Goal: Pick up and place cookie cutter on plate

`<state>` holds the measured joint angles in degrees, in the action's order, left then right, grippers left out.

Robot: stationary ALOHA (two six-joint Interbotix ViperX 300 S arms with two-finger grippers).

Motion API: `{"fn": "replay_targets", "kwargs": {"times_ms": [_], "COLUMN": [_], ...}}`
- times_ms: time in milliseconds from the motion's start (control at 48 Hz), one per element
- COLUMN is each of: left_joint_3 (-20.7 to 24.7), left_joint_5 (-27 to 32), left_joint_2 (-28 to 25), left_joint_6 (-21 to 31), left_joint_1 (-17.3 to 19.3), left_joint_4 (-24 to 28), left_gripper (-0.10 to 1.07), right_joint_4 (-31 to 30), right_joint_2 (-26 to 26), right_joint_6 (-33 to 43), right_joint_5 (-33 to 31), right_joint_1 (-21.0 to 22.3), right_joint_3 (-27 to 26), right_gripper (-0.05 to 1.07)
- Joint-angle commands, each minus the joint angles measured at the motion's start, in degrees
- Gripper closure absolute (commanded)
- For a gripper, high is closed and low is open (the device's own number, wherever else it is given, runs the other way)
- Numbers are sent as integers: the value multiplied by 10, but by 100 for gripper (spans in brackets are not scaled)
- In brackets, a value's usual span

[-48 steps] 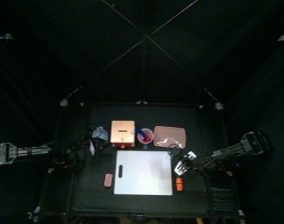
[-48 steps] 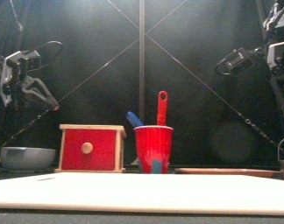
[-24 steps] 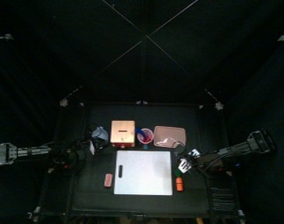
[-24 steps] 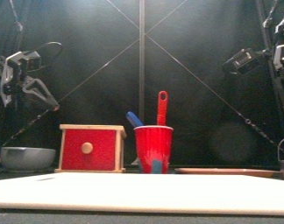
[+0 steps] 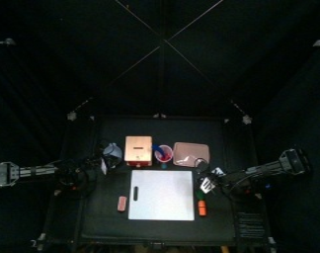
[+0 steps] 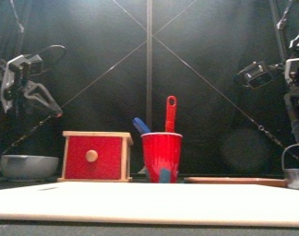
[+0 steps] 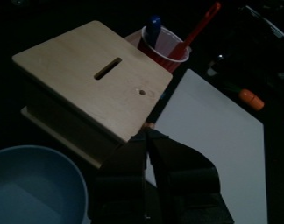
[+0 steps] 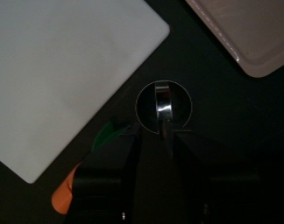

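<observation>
Top view shows the white board (image 5: 163,196) centred near, the plate (image 5: 191,153) far right of it, the box (image 5: 139,149) far left. My right gripper (image 8: 163,131) straddles the cookie cutter (image 8: 163,103) just right of the board, jaws apart by the handle. My left gripper (image 7: 148,131) rests left; I cannot tell its jaws. No writing is readable.

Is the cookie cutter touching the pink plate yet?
Apart. The right wrist view shows bare black table between the round metal cookie cutter and the plate.

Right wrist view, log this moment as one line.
right gripper fingers straddle round metal cookie cutter | cutter on black table, beside pale-pink square plate | left arm resting
</observation>
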<state>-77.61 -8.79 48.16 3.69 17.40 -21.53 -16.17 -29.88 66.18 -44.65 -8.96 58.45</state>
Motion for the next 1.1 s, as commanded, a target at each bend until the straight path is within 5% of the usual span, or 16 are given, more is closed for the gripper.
{"fn": "replay_targets", "kwargs": {"times_ms": [0,188,375,562,896,1083], "left_joint_3": [7,5,4,4,2,1], "left_joint_5": [-3,-3,-2,-3,-3,-3], "left_joint_2": [-1,-1,-1,-1,-1,-1], "left_joint_6": [-1,-1,-1,-1,-1,-1], "left_joint_1": [1,2,2,2,1,2], "left_joint_4": [0,0,0,0,0,0], "left_gripper": [54,54,54,54,54,54], "right_joint_4": [-2,-25,-51,-50,-39,-39], "right_joint_2": [3,-18,-30,-33,-13,-4], "right_joint_6": [1,1,0,1,1,1], "right_joint_5": [10,-4,-62,-52,33,76], "right_joint_1": [6,8,9,9,40,51], "right_joint_3": [6,-25,-48,-38,21,30], "right_gripper": [35,33,19,11,12,27]}}
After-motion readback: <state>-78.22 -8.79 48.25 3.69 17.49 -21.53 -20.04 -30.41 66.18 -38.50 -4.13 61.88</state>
